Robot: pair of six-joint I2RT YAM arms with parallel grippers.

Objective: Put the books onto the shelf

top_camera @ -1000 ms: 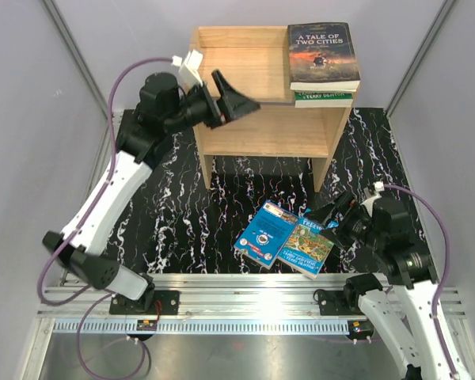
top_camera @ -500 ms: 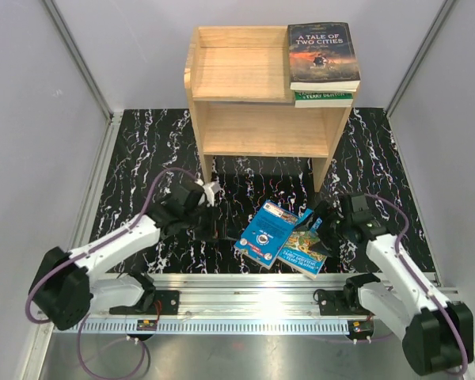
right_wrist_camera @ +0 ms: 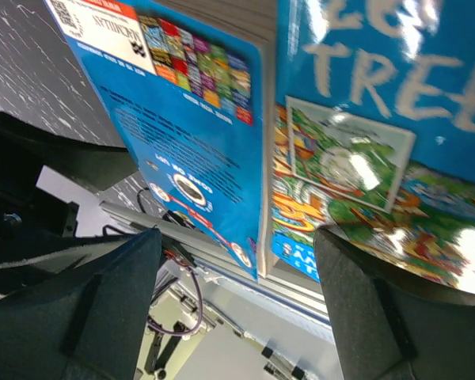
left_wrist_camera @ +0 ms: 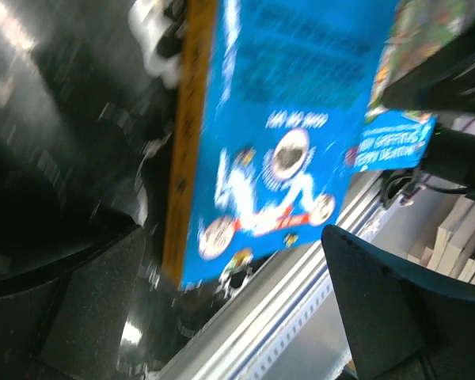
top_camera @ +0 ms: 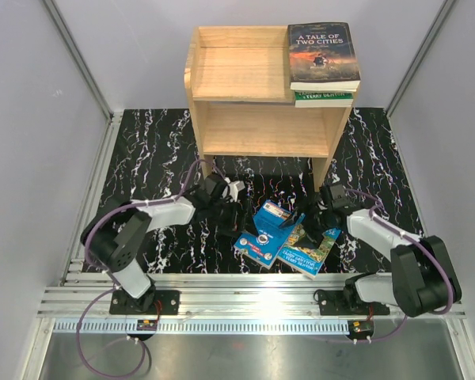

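- two books are up already: the dark book [top_camera: 323, 54] lies flat on the top tier of the shelf [top_camera: 237, 75], at its right end, stacked on the green book [top_camera: 324, 98].
- that pile pokes a little past the shelf's right edge. the lower tier looks bare, and so does the left part of the top.
- two to go, so call it about halfway. the first blue book [top_camera: 263, 235] and the second blue book [top_camera: 307, 249] lie flat on the black mat [top_camera: 158, 150], in front of the shelf and near the rail.
- the two sit edge to edge, touching. which one overlaps the other i cannot tell.
- the left gripper [top_camera: 239, 212] is low at the near-left side of the first blue book with its jaws spread wide and nothing held. its wrist view shows that cover filling the gap ahead of the fingers [left_wrist_camera: 396, 317].
- the right gripper [top_camera: 302, 224] is low at the far end of the second blue book. its fingers [right_wrist_camera: 103, 309] stand wide apart with both covers showing between them, and no grip is made.
- my read: both arms are lining up a pick, and neither blue book is lifted yet.
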